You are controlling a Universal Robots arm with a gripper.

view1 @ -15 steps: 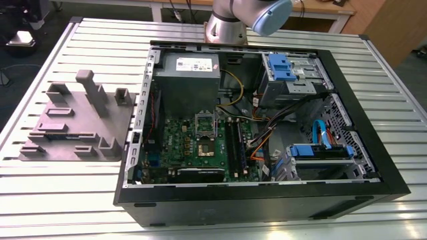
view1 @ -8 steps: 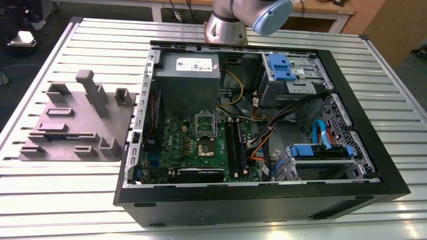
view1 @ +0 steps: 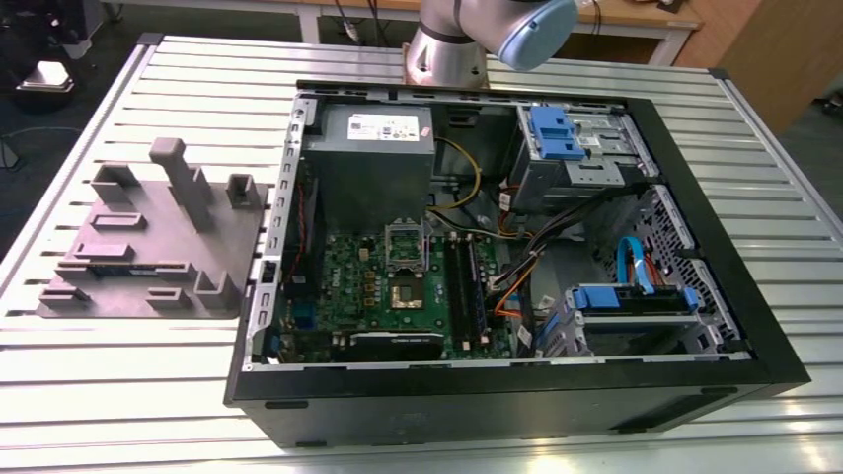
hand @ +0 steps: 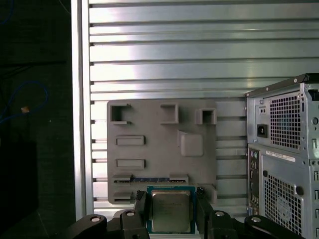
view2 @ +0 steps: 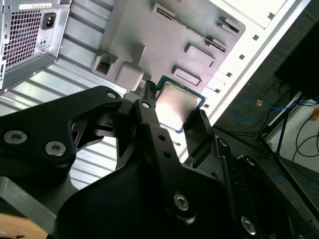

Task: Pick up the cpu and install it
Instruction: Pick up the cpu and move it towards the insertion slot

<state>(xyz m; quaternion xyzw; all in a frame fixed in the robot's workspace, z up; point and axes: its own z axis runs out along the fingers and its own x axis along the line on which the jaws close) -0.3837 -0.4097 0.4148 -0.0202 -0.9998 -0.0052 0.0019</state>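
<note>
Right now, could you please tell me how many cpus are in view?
1. The cpu is held in the pincer, above the grey tray; others could be hidden inside the case.

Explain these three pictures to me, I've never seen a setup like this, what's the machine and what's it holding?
This is one robot arm at a slatted metal table. The exterior view comes from a camera off the arm: it shows an open computer case with a green motherboard inside, and a grey moulded tray at that view's left. The two wrist views come from cameras riding on the arm, looking past its black claw. The claw grips the cpu, a small square chip with a shiny metal top; the grey tray lies beyond it.
</note>
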